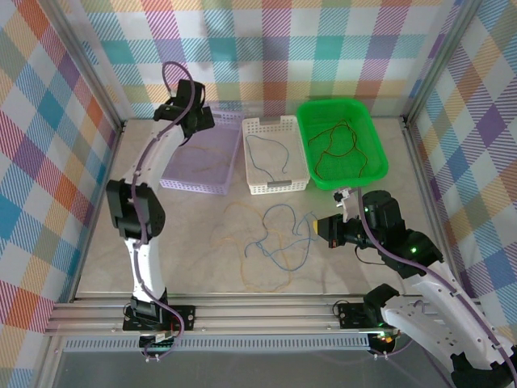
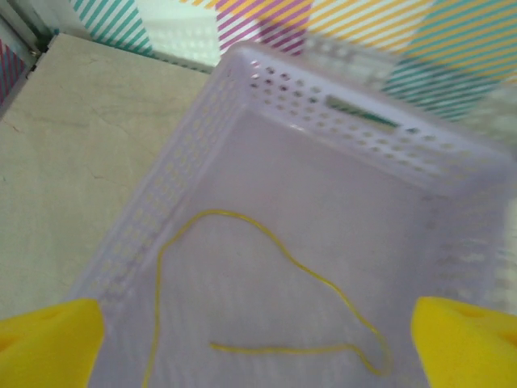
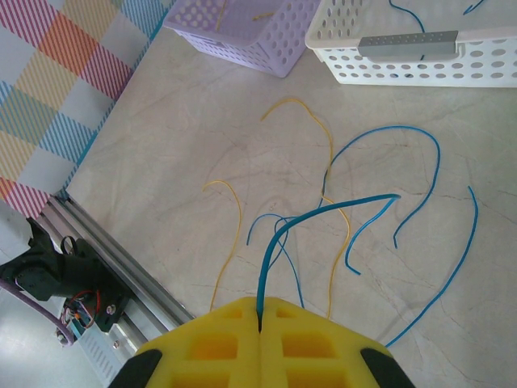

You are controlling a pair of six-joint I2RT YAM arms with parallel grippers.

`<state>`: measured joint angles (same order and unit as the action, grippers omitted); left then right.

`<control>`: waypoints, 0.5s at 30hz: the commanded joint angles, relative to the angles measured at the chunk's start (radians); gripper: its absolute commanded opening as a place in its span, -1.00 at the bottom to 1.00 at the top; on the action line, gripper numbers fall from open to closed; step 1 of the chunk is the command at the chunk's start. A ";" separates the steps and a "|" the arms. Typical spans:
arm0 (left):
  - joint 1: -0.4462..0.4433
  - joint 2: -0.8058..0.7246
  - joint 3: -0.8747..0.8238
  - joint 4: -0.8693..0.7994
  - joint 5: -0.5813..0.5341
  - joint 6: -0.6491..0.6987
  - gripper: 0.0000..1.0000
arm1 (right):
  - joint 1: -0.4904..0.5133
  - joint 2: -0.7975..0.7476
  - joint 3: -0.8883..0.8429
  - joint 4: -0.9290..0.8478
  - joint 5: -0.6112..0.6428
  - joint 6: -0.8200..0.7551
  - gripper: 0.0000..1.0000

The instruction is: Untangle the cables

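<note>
The left pincer (image 2: 258, 343) gapes wide over the lilac basket (image 2: 355, 129) (one yellow cable (image 2: 299, 267) inside) at the worktop's (image 1: 202, 242) far left; the right pincer (image 3: 260, 311) grips a blue cable (image 3: 323, 210).

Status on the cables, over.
Left gripper open over purple basket, yellow cable inside. Right gripper shut on blue cable. Blue-yellow tangle on table.

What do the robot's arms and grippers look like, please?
The left arm and right arm have white links, black joints and a purple-grey cable along each. The left gripper and right gripper have blocky bright-yellow fingers.
</note>
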<state>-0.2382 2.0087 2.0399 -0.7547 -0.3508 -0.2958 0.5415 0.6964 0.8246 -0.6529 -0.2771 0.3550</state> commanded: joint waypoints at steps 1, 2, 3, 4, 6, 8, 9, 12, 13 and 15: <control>-0.038 -0.163 -0.125 0.012 0.066 -0.023 1.00 | -0.006 -0.019 0.014 -0.005 0.001 -0.006 -1.00; -0.043 -0.202 -0.175 0.023 0.073 -0.034 1.00 | -0.005 -0.022 0.018 -0.007 0.000 -0.005 -1.00; -0.051 -0.245 -0.229 0.031 0.081 -0.050 1.00 | -0.005 -0.025 0.023 -0.011 0.002 -0.004 -1.00; -0.058 -0.294 -0.278 0.029 0.088 -0.067 1.00 | -0.005 -0.030 0.025 -0.015 0.005 -0.004 -1.00; -0.083 -0.381 -0.386 0.042 0.100 -0.098 1.00 | -0.005 -0.035 0.032 -0.019 0.015 -0.002 -1.00; -0.122 -0.473 -0.492 0.051 0.103 -0.129 1.00 | -0.005 -0.035 0.040 -0.023 0.021 0.001 -1.00; -0.147 -0.520 -0.548 0.051 0.096 -0.151 1.00 | -0.005 -0.035 0.044 -0.025 0.025 0.003 -1.00; -0.223 -0.655 -0.717 0.040 0.077 -0.218 1.00 | -0.005 -0.038 0.055 -0.033 0.053 0.004 -1.00; -0.245 -0.704 -0.780 0.041 0.076 -0.246 1.00 | -0.005 -0.042 0.055 -0.036 0.061 0.004 -1.00; -0.283 -0.790 -0.881 0.032 0.067 -0.309 1.00 | -0.005 -0.047 0.053 -0.036 0.076 0.005 -1.00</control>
<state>-0.4866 1.3209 1.2461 -0.7048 -0.2703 -0.4915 0.5415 0.6659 0.8509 -0.6758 -0.2329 0.3573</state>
